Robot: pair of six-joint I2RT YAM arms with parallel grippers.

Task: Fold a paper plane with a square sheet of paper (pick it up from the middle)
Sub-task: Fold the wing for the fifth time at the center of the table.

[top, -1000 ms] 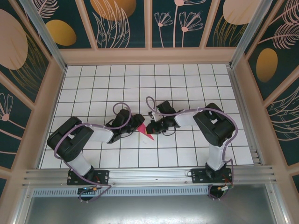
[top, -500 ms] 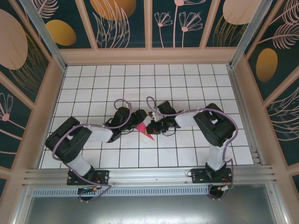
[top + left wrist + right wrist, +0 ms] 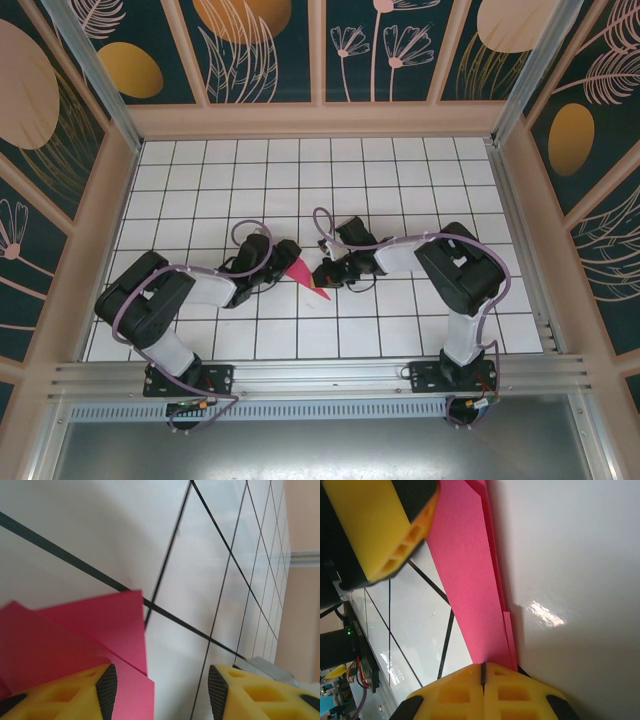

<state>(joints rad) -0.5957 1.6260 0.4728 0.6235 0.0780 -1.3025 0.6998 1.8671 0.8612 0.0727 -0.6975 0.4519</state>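
The left gripper (image 3: 160,692) stands apart over the plane's (image 3: 470,570) edge. The right gripper (image 3: 483,675) is pressed together, tips touching the plane.

The paper plane (image 3: 470,580) is thin, matt, smooth paper — the table (image 3: 580,555) glossy white.

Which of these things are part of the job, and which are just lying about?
Part of the job: paper plane, left claw, right claw.
Merely surroundings: white tiled table, flower-patterned walls.
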